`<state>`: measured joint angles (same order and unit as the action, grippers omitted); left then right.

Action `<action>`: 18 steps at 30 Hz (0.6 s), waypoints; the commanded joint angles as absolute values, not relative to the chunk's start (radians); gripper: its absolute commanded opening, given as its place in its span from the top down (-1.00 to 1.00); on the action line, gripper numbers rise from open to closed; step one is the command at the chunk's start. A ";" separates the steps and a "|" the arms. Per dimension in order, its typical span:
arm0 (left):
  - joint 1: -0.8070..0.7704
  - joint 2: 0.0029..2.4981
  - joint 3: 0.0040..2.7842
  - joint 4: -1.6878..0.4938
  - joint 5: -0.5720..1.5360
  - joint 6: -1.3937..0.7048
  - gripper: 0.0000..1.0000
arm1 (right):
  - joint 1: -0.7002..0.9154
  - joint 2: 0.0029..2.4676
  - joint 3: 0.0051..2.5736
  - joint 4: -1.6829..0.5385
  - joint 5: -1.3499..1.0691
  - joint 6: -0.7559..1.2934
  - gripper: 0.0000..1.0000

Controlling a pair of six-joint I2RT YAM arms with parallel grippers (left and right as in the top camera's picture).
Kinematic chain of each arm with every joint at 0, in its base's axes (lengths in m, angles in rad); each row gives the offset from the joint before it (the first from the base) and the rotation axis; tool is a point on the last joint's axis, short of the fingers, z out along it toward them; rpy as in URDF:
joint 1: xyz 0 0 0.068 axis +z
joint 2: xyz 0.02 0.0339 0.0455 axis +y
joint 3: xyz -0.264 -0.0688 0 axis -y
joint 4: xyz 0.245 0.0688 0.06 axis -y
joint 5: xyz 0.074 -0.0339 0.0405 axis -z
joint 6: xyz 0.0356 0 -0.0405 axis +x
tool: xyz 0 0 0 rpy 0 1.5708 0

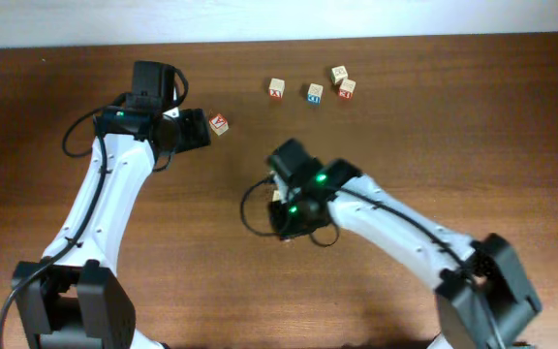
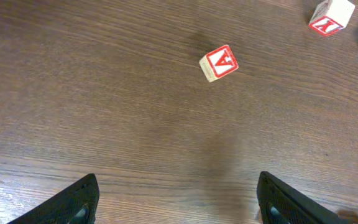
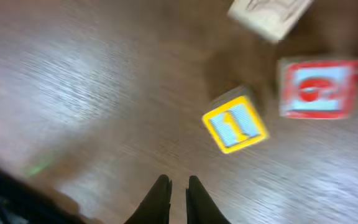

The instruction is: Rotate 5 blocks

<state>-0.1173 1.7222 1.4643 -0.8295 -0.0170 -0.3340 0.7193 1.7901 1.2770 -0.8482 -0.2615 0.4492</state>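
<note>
Currently the landmark is the blue-marked cube (image 1: 314, 93), on the far side of the wooden table (image 1: 473, 145). Entries run left to right.

- The left gripper (image 2: 177, 180) is well left of the cube. Its jaws are spread wide with nothing between them.
- The red-A block (image 2: 219, 63) lies between that gripper and the cube, ahead of the spread jaws and untouched. It sits skewed to the wood grain.
- The red-marked block (image 1: 276, 89) is near the cube's left side, apart from it.
- The pale-topped block (image 1: 339, 74) and the red-faced block (image 1: 347, 89) are just right of the cube, close together. The pale one is farther back.
- The right gripper (image 3: 177, 183) is on the robot's side of the cube. Its jaws are pressed almost together, leaving a thin slit, and pinch nothing.

The right wrist view is blurred.
- A yellow-framed block (image 3: 235, 124) lies just beyond the fingertips, untouched.
- A red-framed block (image 3: 319, 87) is near it.
- A pale block (image 3: 269, 15) is at the top edge.

These may be blocks already listed. Their place relative to the cube cannot be told.
</note>
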 commanded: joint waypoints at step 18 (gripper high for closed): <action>-0.113 1.713 1.475 -0.831 -0.023 -0.346 -0.64 | 0.656 1.921 1.291 -0.717 -0.117 0.594 0.82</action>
